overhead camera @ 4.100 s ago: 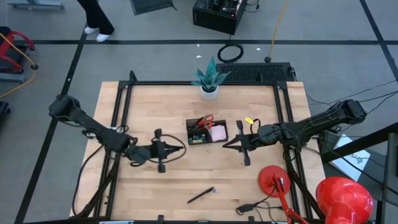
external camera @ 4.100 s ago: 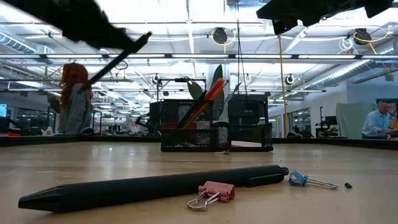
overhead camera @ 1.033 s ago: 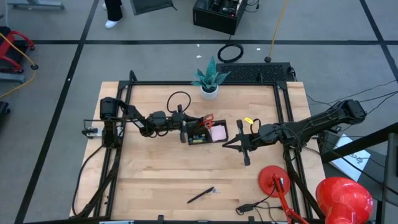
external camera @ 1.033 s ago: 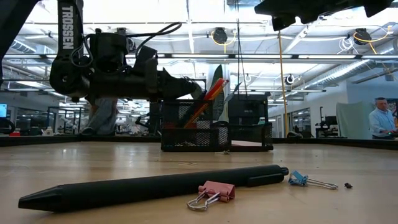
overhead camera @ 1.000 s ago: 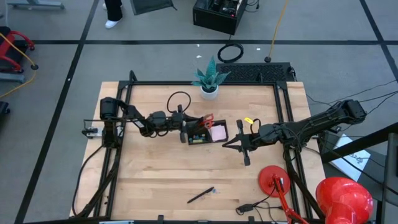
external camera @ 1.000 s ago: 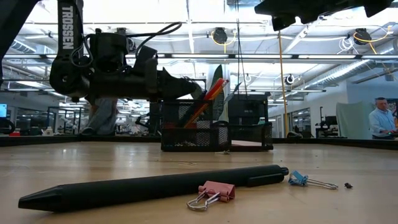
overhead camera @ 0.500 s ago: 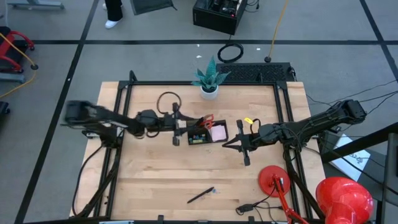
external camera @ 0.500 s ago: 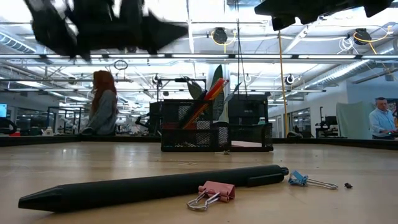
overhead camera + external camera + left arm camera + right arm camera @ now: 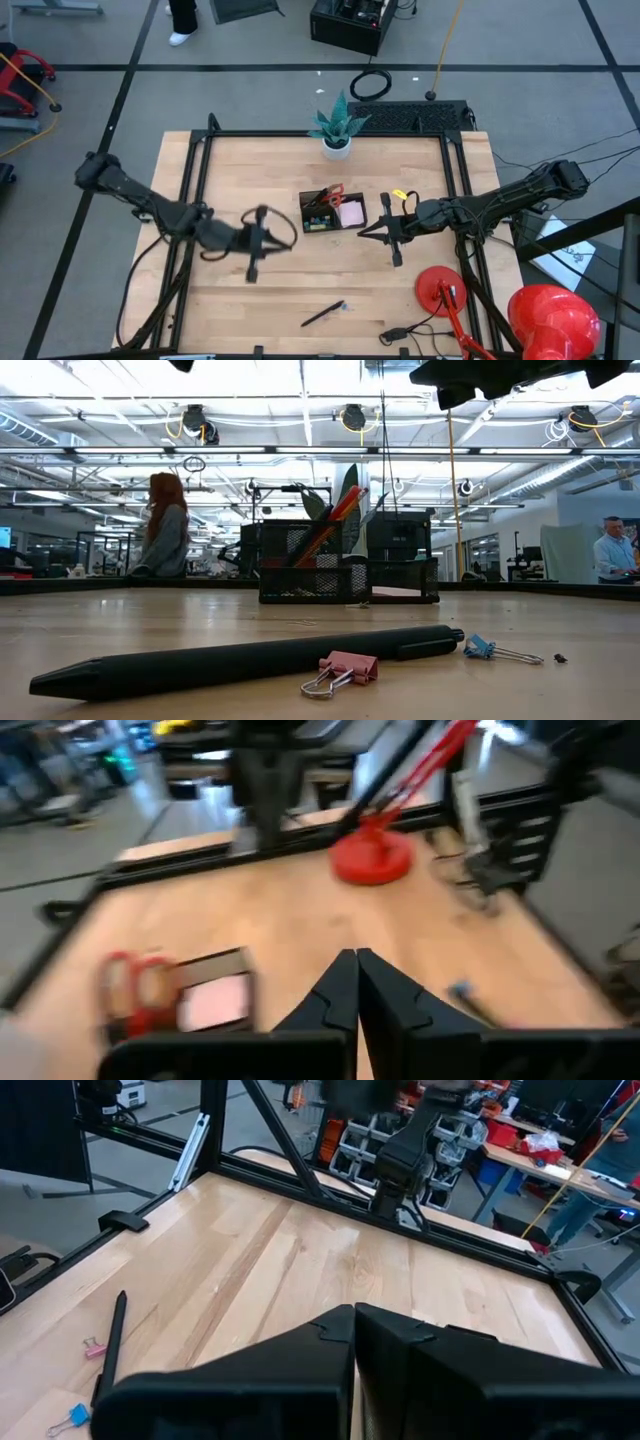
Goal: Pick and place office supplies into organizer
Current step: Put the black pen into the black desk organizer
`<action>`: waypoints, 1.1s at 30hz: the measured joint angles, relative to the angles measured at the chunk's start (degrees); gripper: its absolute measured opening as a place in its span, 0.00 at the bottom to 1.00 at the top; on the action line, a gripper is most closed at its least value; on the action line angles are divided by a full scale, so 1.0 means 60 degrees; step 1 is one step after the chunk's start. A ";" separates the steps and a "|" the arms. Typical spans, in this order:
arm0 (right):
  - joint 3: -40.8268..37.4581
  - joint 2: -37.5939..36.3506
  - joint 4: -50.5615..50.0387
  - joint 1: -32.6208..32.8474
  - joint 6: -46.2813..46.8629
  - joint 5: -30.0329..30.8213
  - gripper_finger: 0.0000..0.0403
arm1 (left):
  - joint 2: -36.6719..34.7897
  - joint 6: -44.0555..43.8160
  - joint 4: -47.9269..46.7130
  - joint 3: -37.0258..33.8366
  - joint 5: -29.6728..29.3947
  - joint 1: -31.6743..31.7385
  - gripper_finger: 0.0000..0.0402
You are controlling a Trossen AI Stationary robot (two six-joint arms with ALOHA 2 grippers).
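Pen lying diagonal, tip seemingly toward front-left; both arms' fingers pressed together, empty

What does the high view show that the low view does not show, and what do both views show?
Only the high view shows the left gripper, shut and empty, and the red-handled scissors. Only the low view shows a pink clip. Both show the right gripper, the organizer, the black pen, a blue clip and a person beyond the table.

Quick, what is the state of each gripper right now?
Left gripper: closed, holding nothing.
Right gripper: closed, holding nothing.
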 joint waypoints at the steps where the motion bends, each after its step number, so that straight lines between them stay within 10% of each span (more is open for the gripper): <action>1: 0.0000 0.0000 -0.0002 -0.0003 0.0000 -0.0001 0.01 | 0.0154 -0.0205 0.0154 0.0004 -0.0117 -0.0321 0.02; 18: 0.0000 0.0001 -0.0168 0.0018 0.0506 -0.0023 0.01 | 0.5853 -0.4552 0.4579 0.0261 -0.0948 -0.1774 0.01; 26: 0.0000 0.0000 -0.0147 0.0018 0.0499 -0.0023 0.01 | 0.8091 -0.5848 -0.1399 0.4218 -0.0402 -0.1498 0.00; 33: 0.0000 0.0000 -0.0241 0.0018 0.0474 -0.0023 0.01 | 0.8490 -0.5005 -0.2634 0.6334 0.0319 -0.1368 0.02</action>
